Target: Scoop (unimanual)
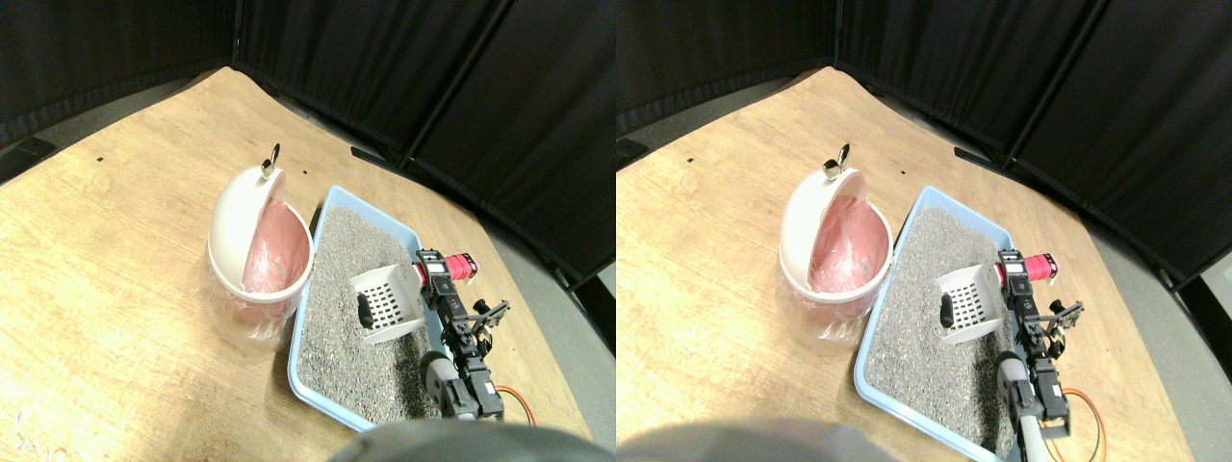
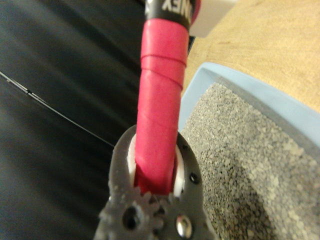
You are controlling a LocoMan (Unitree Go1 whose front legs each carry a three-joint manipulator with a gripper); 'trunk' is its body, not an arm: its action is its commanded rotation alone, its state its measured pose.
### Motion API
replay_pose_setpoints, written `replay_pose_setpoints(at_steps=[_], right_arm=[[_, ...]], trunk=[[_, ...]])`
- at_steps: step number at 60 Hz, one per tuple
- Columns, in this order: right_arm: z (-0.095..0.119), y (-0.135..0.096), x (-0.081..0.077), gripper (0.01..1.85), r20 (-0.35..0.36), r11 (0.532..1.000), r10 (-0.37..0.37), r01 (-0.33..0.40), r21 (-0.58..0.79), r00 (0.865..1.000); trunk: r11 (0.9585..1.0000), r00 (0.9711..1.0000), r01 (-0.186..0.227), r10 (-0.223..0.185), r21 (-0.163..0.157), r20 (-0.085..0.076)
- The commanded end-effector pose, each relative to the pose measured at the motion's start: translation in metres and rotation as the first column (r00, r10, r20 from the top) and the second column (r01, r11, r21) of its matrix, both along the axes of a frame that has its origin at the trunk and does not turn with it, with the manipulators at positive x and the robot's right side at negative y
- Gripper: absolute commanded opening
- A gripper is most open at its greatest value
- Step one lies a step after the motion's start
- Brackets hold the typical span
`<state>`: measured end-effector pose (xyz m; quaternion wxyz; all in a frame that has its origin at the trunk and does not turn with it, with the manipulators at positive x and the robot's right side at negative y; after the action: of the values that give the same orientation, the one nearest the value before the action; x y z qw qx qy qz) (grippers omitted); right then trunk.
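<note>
Desk [image 1: 115, 289]: light wood-grain top, wide bare area on robot's left and far side; black curtain panels [image 1: 433, 87] close off the far and right edges.

Tray: pale blue rectangular plastic litter tray [image 1: 306, 318], filled w/ grey granular litter [image 1: 337, 289]. Long axis runs away from robot. Left rim touches or sits just beside the bin; right rim near desk edge, only a narrow strip of wood beyond it.

Bin: white round plastic bin w/ swing lid [image 1: 236, 217] tipped open, pink bag liner [image 1: 274, 250] showing inside. Small metal clip [image 1: 272, 157] at lid top. Clear bag plastic bunched at base.

Scoop: white slotted plastic litter scoop [image 1: 390, 303], basket-shaped, over the tray's middle-right, open side toward the bin. A dark lump sits at its mouth, bin side; what it is, cannot tell. Handle wrapped in pink-red tape [image 1: 460, 267], points toward tray's right rim.

End effector: right end effector [image 1: 435, 274], dark frame, reaches in from lower right along tray's right side. Wrist view: right end effector [image 2: 155, 187] clamped around the pink-red taped handle [image 2: 160, 100], grey jaw ring hugging it on both sides, no slack visible. Blue tray rim [image 2: 260, 92] and litter [image 2: 240, 160] just beside the handle; dark curtain on the other side.

Orange/red cable [image 1: 520, 399] loops by the arm, over the desk's near-right edge.
</note>
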<state>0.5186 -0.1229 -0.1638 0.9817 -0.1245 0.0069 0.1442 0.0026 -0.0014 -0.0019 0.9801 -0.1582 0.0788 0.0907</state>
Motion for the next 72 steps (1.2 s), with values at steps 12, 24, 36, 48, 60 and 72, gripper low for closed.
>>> replay_pose_setpoints(at_steps=[12,24,36,48,60,72], right_arm=[[0.027,-0.02,-0.002,0.06,0.015,0.964,-0.134,0.126,0.233,0.991],[0.026,-0.039,-0.008,0.06,0.001,0.903,-0.242,0.225,0.366,0.97],[0.034,-0.056,-0.01,0.06,0.018,0.821,-0.298,0.247,0.515,0.954],[0.048,-0.071,-0.008,0.06,0.014,0.697,-0.321,0.226,0.68,0.947],[0.058,-0.076,-0.007,0.06,-0.021,0.584,-0.316,0.212,0.784,0.949],[0.059,-0.076,-0.01,0.06,-0.015,0.592,-0.301,0.199,0.781,0.954]], trunk=[[0.9995,0.9988,0.022,-0.023,0.021,0.044],[0.9982,0.9968,0.039,-0.042,0.045,0.068],[0.9961,0.9938,0.055,-0.061,0.069,0.093],[0.9943,0.9902,0.065,-0.075,0.084,0.118],[0.9935,0.988,0.07,-0.081,0.09,0.131],[0.993,0.9871,0.074,-0.086,0.092,0.135]])
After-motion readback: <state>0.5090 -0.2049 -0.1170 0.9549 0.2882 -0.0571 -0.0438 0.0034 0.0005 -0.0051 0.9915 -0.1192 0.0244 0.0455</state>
